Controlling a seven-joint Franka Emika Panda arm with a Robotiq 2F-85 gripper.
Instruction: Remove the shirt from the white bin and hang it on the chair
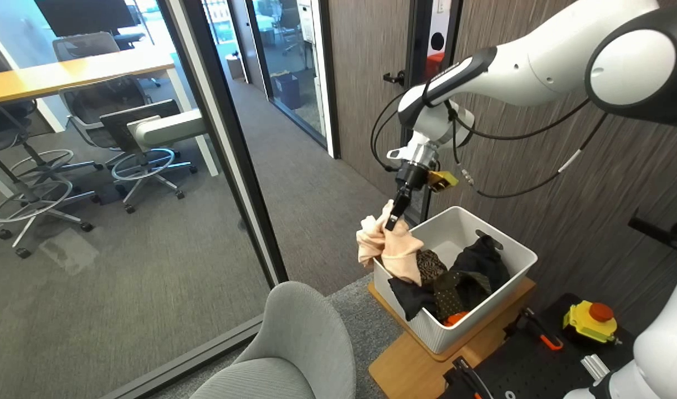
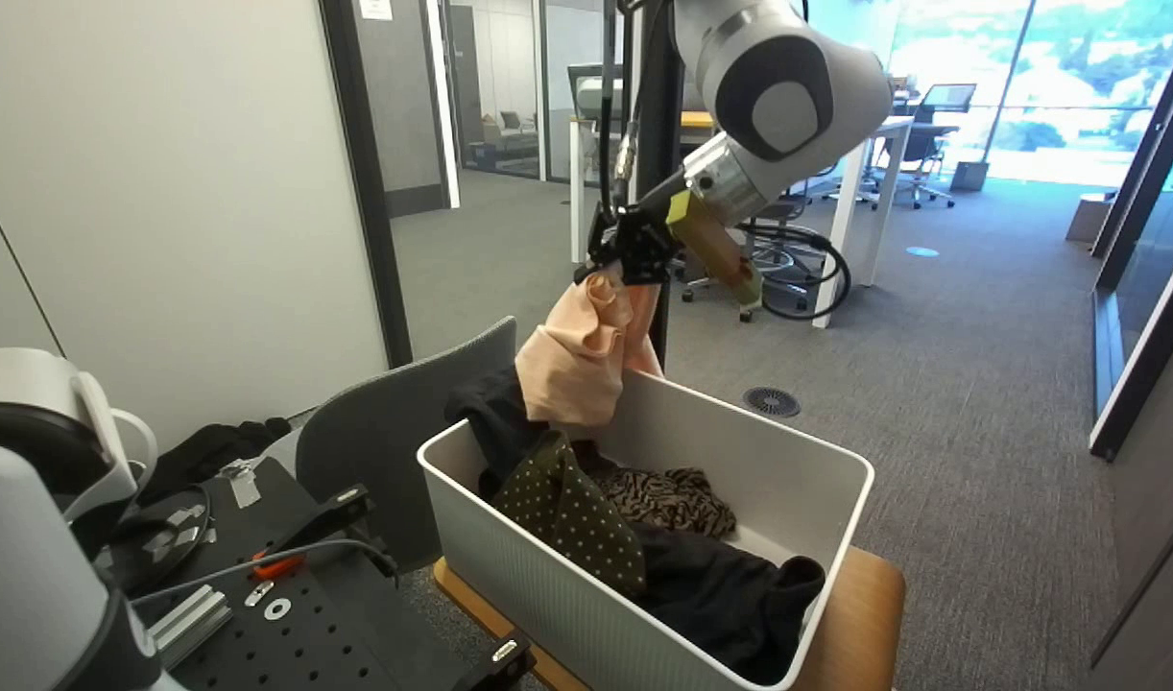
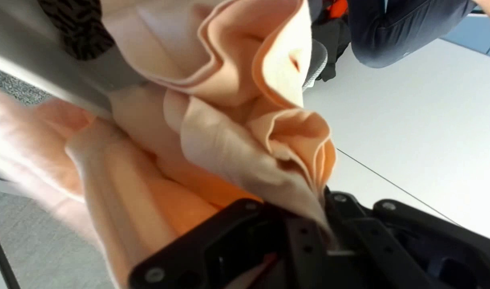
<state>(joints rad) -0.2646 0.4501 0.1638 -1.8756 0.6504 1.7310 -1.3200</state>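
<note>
The shirt is a peach-coloured cloth, seen in both exterior views. My gripper is shut on its bunched upper part, above the bin's rim; it also shows so in an exterior view. In the wrist view, folds of the shirt run in between the fingers. The shirt hangs at one end of the white bin, partly inside it and partly outside over the rim. The grey chair stands beside the bin, its seat partly out of view.
The bin holds dark clothes, a dotted dark-green cloth and a patterned brown cloth. It stands on a wooden stool. A glass wall frame rises behind the chair. A person's dark-trousered leg shows in the wrist view.
</note>
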